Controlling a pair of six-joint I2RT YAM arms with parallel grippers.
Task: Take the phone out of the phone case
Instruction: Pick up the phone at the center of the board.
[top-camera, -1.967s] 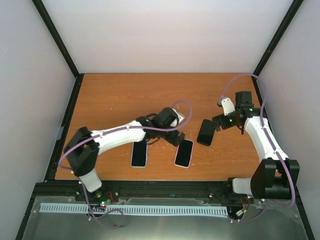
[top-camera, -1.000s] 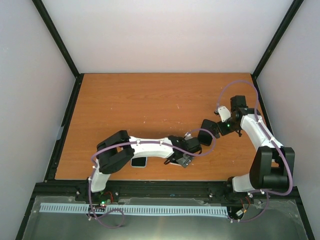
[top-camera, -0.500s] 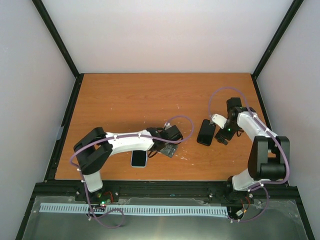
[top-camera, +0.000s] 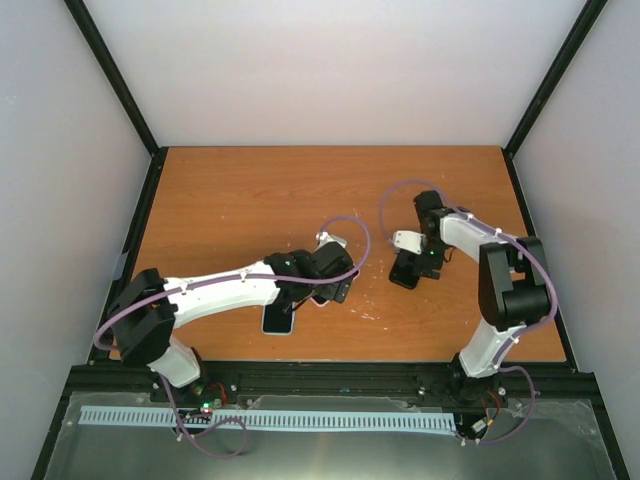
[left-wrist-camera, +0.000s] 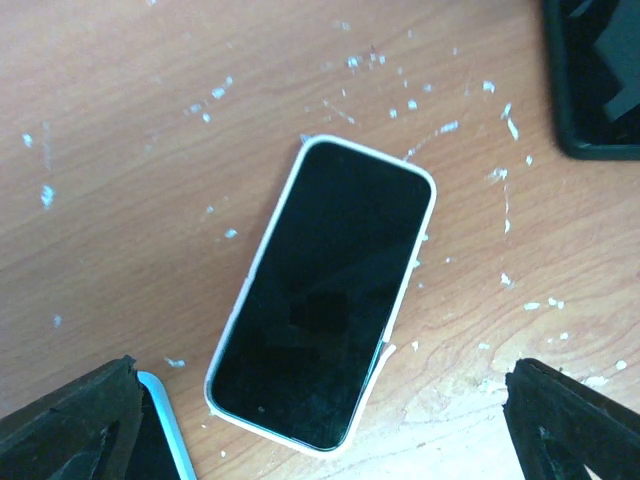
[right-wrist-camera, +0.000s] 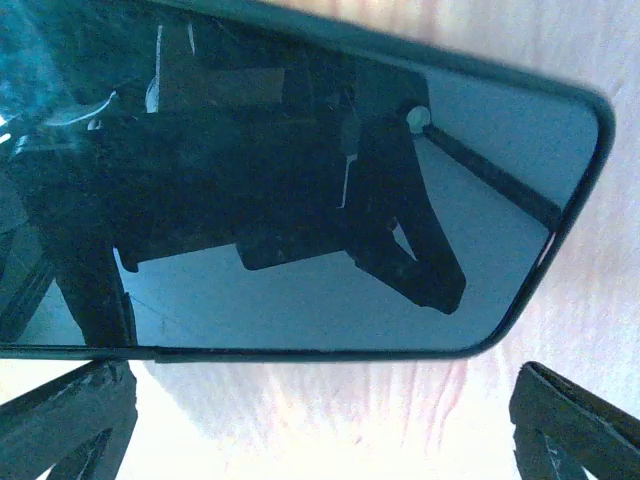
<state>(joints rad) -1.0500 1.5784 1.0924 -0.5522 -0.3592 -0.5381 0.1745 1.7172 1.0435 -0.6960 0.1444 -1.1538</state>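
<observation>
The right arm has swung inward: left gripper (top-camera: 331, 282), jaws spread, hovers over the white-cased phone (left-wrist-camera: 325, 300); right gripper (top-camera: 413, 257), likewise spread, hangs close above the black-cased phone (right-wrist-camera: 300, 200).

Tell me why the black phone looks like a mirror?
Right wrist view: the black phone has a glossy screen that mirrors whatever is above, and the table is washed out; left wrist view: the white-cased phone looks dark and sharp.

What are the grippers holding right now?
Only the black phone, by the right arm's suction cup. The left gripper is open above the white phone, the right gripper open above the black phone.
</observation>
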